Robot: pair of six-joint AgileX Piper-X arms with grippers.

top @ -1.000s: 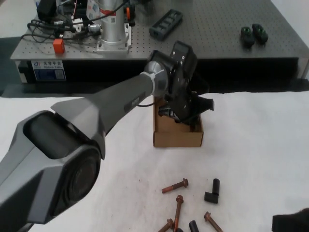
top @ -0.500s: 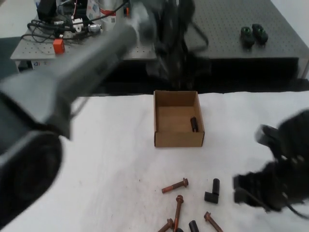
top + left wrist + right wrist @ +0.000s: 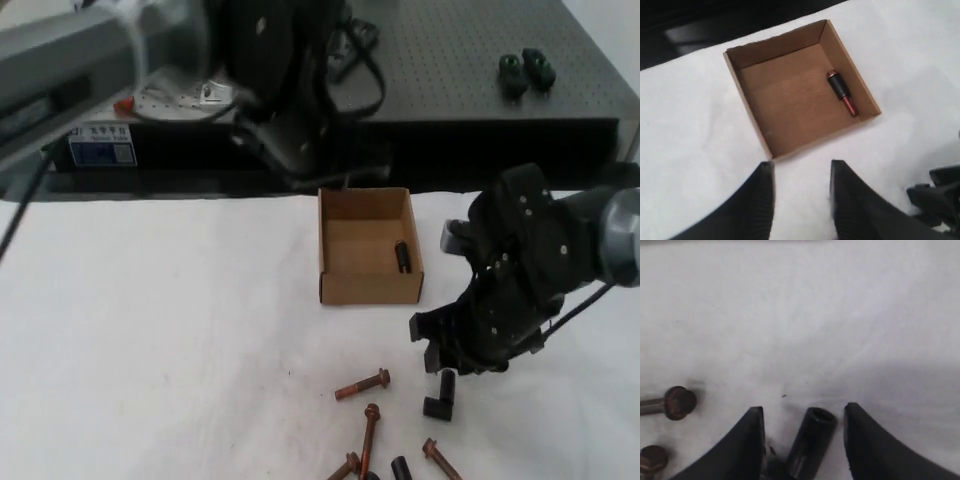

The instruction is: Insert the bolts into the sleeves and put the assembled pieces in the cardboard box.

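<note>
The open cardboard box (image 3: 368, 290) (image 3: 752, 107) stands on the white cloth with one assembled piece (image 3: 402, 256) (image 3: 841, 92), a bolt in a black sleeve, lying inside by its right wall. My left gripper (image 3: 802, 192) hangs open and empty high above the box's near edge. The left arm (image 3: 265, 70) is raised behind the box. My right gripper (image 3: 440, 352) (image 3: 804, 408) is low and open, its fingers (image 3: 747, 445) on either side of a black sleeve (image 3: 447, 384) (image 3: 812, 442) lying on the cloth. Rusty bolts (image 3: 363, 384) (image 3: 680, 402) lie just to its left.
More bolts (image 3: 369, 430) and sleeves (image 3: 401, 467) lie scattered at the near edge, and another sleeve (image 3: 436, 408) touches the one between the fingers. A dark perforated bench (image 3: 480, 90) with small black parts (image 3: 525, 72) runs behind the cloth.
The left arm has lifted out of the box and swung up and back to the left, leaving the assembled piece inside. The right arm has come in from the near right over the sleeves.
</note>
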